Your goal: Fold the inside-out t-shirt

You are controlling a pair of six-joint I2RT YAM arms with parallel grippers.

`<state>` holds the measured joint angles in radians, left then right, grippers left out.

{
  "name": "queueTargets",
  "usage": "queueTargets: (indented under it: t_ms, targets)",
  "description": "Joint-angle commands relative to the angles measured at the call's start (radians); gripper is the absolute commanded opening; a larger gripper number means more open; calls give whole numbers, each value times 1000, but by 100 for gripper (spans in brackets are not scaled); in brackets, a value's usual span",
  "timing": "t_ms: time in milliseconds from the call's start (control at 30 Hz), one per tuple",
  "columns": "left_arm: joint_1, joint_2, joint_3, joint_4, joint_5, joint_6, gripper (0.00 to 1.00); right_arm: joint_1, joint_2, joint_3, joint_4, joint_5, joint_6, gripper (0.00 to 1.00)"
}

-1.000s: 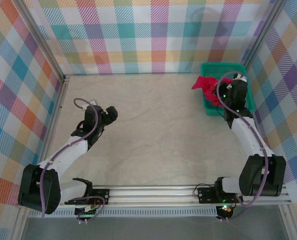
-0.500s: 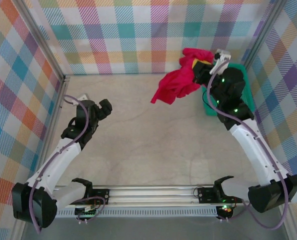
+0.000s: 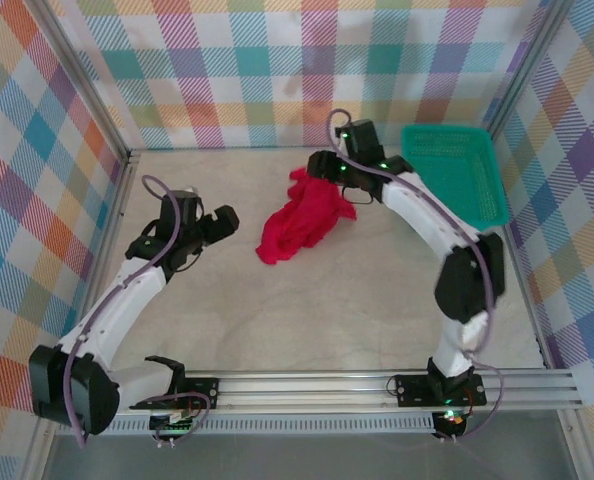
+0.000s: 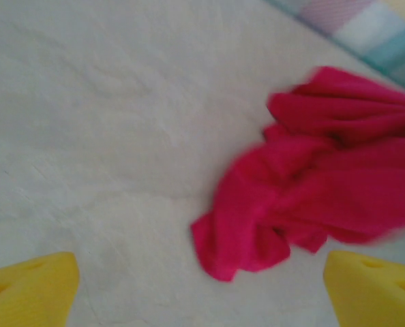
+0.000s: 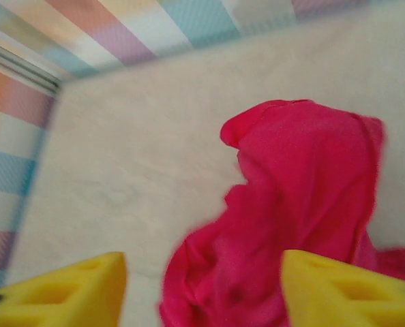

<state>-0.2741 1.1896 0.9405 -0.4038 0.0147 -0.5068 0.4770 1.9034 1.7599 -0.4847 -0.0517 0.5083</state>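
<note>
Red t-shirt (image 3: 299, 225) has come out of the teal basket (image 3: 457, 170) and lies crumpled on the table (image 3: 327, 300). The right gripper (image 3: 320, 167) has let go, jaws apart above it. The left gripper (image 3: 222, 220) waits nearby, jaws apart. Spreading it flat likely comes next.

The left arm (image 3: 125, 292) and right arm (image 3: 422, 213) are showing white shells, black joints, purple cables (image 3: 177, 212), green lights (image 3: 343, 130) and yellow fingers (image 4: 32, 286).

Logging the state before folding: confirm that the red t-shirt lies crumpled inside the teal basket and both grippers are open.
Not inside: the red t-shirt lies crumpled on the table, left of the teal basket, as the top external view shows. The left gripper and right gripper are open.
</note>
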Motion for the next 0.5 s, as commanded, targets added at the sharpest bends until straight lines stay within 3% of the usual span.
queueTargets:
  t_ms: [0,200,467]
  targets:
    - [-35,49,-71,68,155,-24,90,-6,-4,84,-194,-5,-54,70]
    - [-112,157,-126,185,136,-45,89,-10,-78,-129,-101,-4,-71,64]
    - [-123,364,-50,276,168,-73,86,-15,-72,-309,12,-104,-15,50]
